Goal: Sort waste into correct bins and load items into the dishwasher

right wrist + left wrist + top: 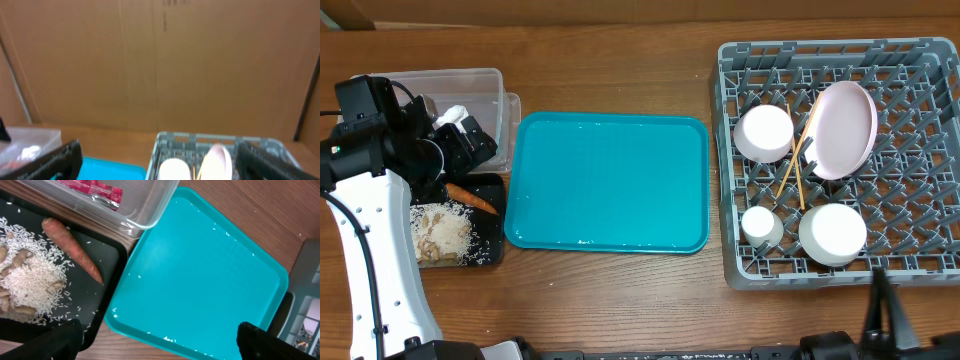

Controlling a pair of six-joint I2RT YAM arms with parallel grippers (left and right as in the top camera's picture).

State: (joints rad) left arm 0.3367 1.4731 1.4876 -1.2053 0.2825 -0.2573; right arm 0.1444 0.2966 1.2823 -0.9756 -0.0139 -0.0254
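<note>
Wooden counter (620, 60) seen from above. The left hand (159, 342) hangs over the spot where the black tray (112, 265) meets the empty teal tray (610, 180). Its fingers are spread wide, holding and touching nothing. The carrot (72, 247) lies in the black tray beside a heap of rice and food scraps (30, 277). The red wrapper (95, 189) lies in the clear tub (145, 210) just behind.

The right hand (162, 162) is raised above the counter, fingers spread fully, empty. The grey dish rack (740, 260) on the right holds the plate (845, 128) leaning on edge, two upturned bowls (764, 132), the cup (761, 226), and the chopsticks (798, 160) slanting between them.
</note>
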